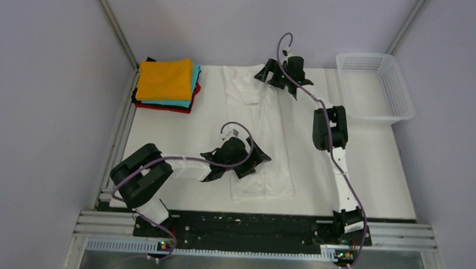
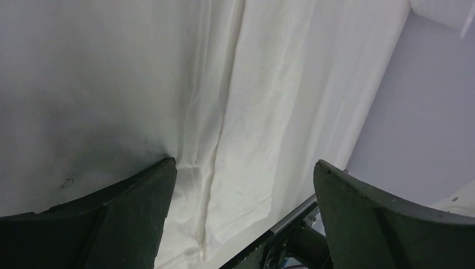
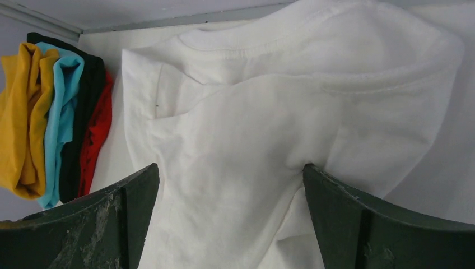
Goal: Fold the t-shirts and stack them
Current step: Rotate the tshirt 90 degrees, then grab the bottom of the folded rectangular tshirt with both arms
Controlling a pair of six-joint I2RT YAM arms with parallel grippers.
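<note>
**Wide-open grippers bracket a half-folded white t-shirt**

Dark fingers of the left gripper, spread wide and holding nothing, frame the hem end of the shirt close to the worktop's near edge, one fingertip touching the cloth. At the far edge the right gripper, equally wide and empty, straddles the collar end, where a sleeve lies tucked across the chest. Between the two, the shirt runs as a long, wrinkled strip down the middle of the worktop. Folded shirts in orange, teal, black and red sit as a stack in the far left corner. A white mesh basket stands at the far right corner.

The likeliest trouble, judging by the layers showing at the hem, is a shallow pinch. A grip that catches only the top layer would peel the lengthwise fold open as it rises. Uneven lifts by the two arms could skew the strip or shake the tucked sleeve loose. The hem lies near enough to the near edge that a careless pull could drag it off the worktop. A sloppy carry toward the corner could also nudge the neat stack askew.
</note>
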